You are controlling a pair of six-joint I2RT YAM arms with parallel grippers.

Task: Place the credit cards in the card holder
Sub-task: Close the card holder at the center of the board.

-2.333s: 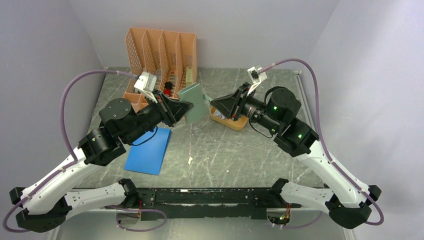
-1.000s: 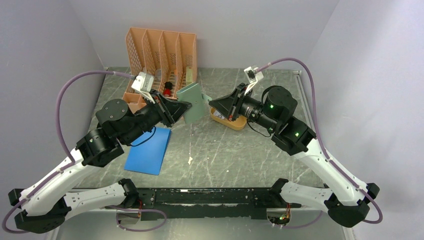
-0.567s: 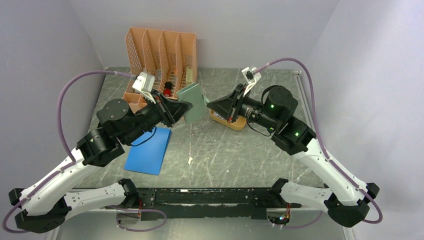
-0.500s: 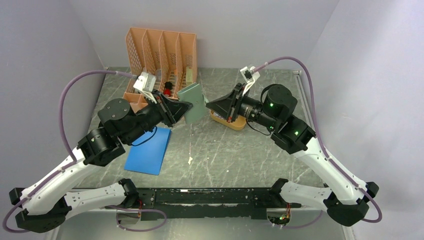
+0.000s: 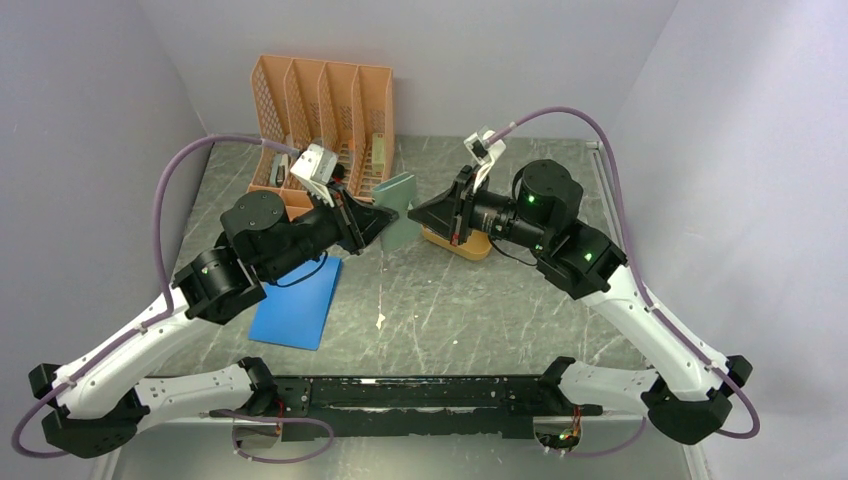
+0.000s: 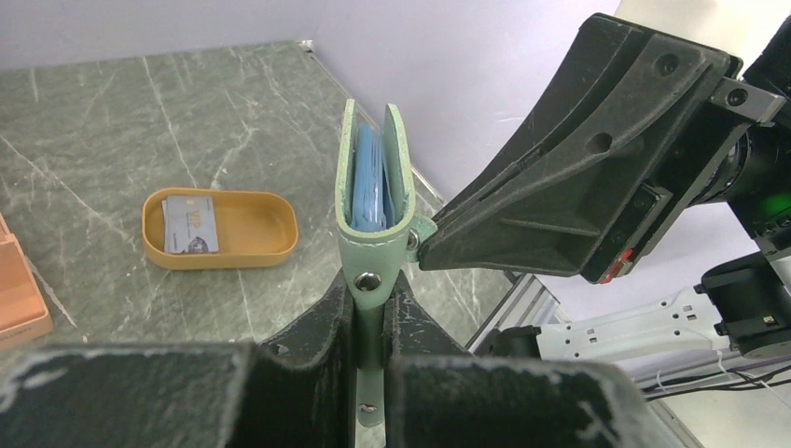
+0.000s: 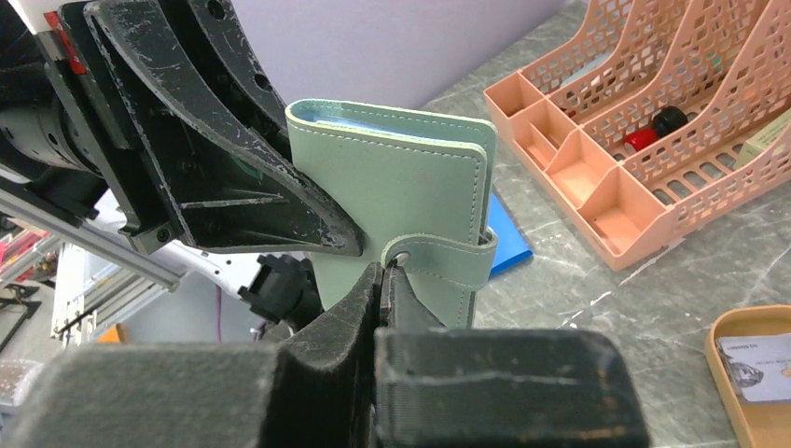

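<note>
Claws L (image 6: 370,285), R (image 7: 382,277) tight on wallet (image 7: 392,187)

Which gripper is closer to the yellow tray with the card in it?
Right. The right gripper is high above the left end of the yellow tray, shut on the card holder. The left gripper holds the card holder's other side, farther away.

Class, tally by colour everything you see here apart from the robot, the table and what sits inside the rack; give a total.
Green: 1, sage-green folding wallet
Yellow: 1, mustard-yellow oval tray
Blue: 1, flat blue pad
Orange: 1, peach-orange plastic mesh rack
Grey-white: 1, pale card lying in the tray
Total: 5
</note>
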